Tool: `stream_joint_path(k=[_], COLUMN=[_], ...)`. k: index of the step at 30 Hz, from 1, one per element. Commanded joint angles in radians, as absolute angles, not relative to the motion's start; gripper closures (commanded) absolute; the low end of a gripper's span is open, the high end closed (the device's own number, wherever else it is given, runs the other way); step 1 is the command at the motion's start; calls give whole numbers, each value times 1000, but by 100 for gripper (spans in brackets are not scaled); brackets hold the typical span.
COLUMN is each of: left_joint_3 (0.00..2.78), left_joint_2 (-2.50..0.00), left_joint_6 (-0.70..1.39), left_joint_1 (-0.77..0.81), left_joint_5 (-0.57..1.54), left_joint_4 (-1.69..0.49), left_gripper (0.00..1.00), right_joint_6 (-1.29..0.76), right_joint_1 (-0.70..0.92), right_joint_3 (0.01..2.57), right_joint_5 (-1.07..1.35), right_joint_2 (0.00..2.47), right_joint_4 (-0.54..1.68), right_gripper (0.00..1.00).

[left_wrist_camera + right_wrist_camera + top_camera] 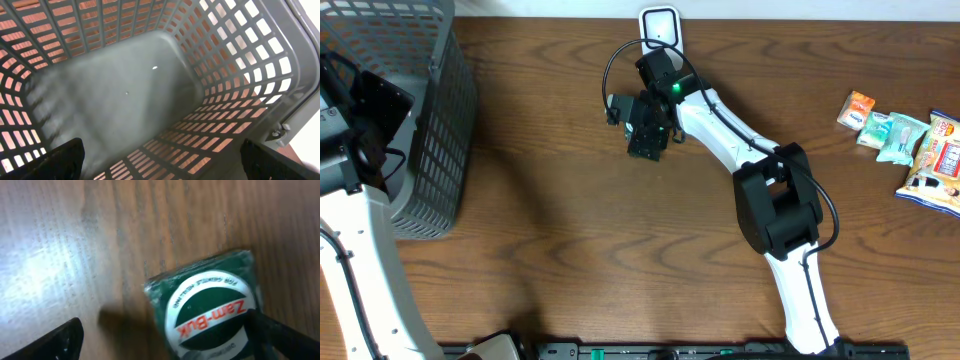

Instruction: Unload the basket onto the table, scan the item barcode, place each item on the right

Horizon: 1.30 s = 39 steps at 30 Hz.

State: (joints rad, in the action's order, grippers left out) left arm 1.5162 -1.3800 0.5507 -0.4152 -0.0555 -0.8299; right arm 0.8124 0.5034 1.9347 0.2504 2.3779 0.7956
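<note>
The item is a dark green Zam-Buk pack [207, 307] with a round white and green label, lying flat on the wooden table [75, 240]. My right gripper [170, 345] hangs open low over it. The pack sits between the fingers, close against the right finger [285, 335] and well apart from the left one. In the overhead view the right gripper [646, 132] covers the pack at the table's upper middle. My left gripper [167, 162] is open and holds nothing, above the grey basket [240, 65]. No barcode shows on the pack's visible face.
A small white device [660, 24] stands at the table's far edge, just behind the right gripper. The grey mesh basket [435, 130] fills the left end. Several snack packets [905, 140] lie at the far right. The right arm [775, 200] crosses the table's middle.
</note>
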Motion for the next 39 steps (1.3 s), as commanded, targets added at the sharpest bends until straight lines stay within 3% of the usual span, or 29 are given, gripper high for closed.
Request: stream_joint_path(k=[1, 9, 17, 24, 35, 39], left_joint_3=[1522, 1522, 1522, 1522, 1522, 1522], left_joint_2=[-1380, -1380, -1380, -1380, -1380, -1380], left_joint_6=[555, 555, 555, 555, 555, 555], left_joint_1=[-419, -419, -419, -419, -419, -419], left_joint_5=[-65, -65, -65, -65, -65, -65], left_joint_4=[-830, -830, -830, -830, -830, -830], left_gripper=[2, 2, 2, 2, 2, 2], right_joint_6=[737, 558, 558, 584, 636, 636], right_joint_1=[511, 546, 535, 513, 511, 514], right_joint_3=[1912, 1913, 1909, 1909, 1909, 1911], right_joint_5=[234, 234, 98, 129, 175, 175], right_joint_2=[2361, 2247, 2224, 2318, 2415, 2412], right_joint_4=[882, 1025, 760, 593, 625, 708], right_gripper=[1, 1, 1, 1, 1, 7])
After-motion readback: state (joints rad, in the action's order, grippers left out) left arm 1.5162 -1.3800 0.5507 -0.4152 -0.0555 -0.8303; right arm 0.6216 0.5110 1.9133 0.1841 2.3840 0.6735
